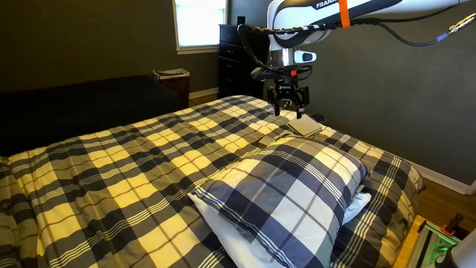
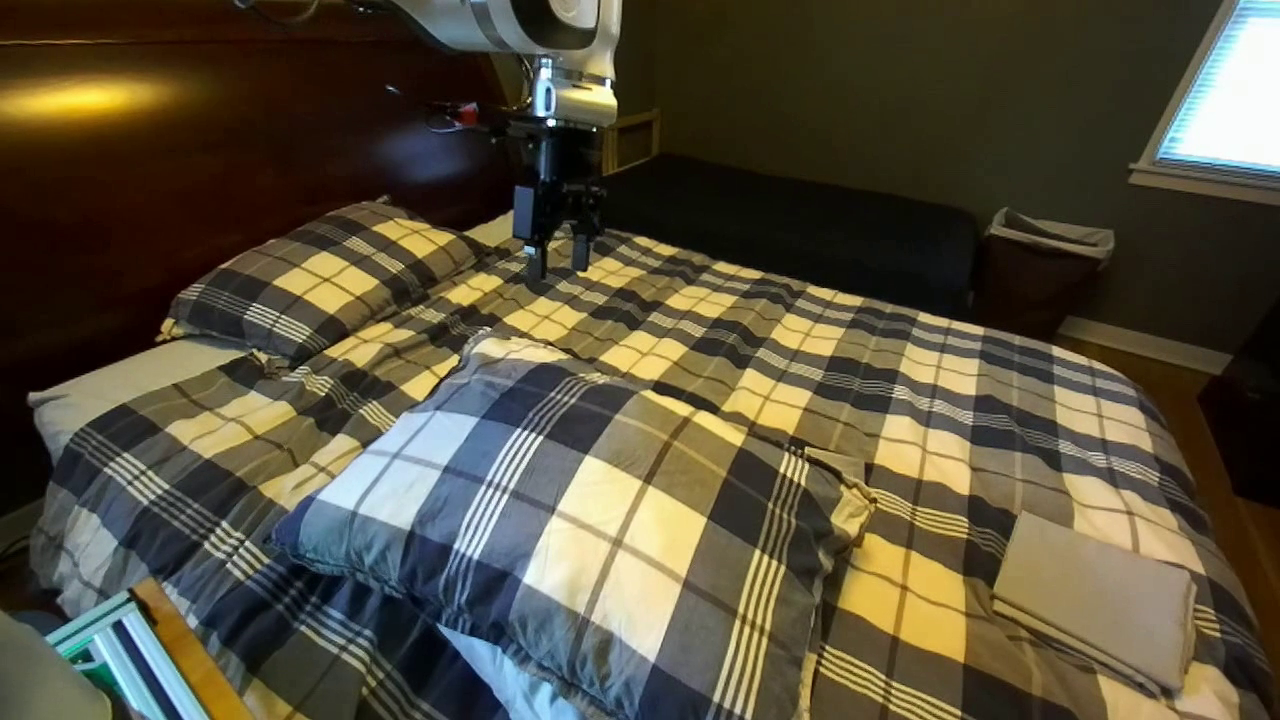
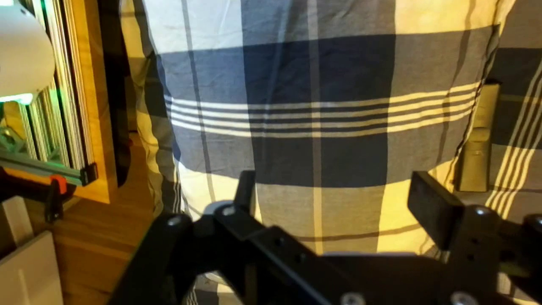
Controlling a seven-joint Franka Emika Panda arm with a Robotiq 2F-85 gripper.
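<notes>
My gripper (image 1: 288,113) is open with nothing between its fingers. It hangs in the air above the bed; it also shows in an exterior view (image 2: 559,262). In the wrist view its two black fingers (image 3: 332,186) stand wide apart over a plaid pillow (image 3: 322,156). The pillow (image 1: 293,178) lies puffed up on the plaid bedspread (image 1: 130,182) and shows in both exterior views (image 2: 600,500). White cloth (image 1: 238,242) shows from under it. A narrow tan object (image 3: 476,144) lies beside the pillow, partly hidden by it. A folded grey cloth (image 2: 1095,605) lies near the bed's edge.
Another plaid pillow (image 2: 330,275) leans near the dark wooden headboard (image 2: 200,130). The robot's base frame (image 2: 150,650) stands beside the bed. A dark couch-like shape (image 1: 93,108), a lined hamper (image 1: 173,83) and a black dresser (image 1: 240,63) stand beyond it.
</notes>
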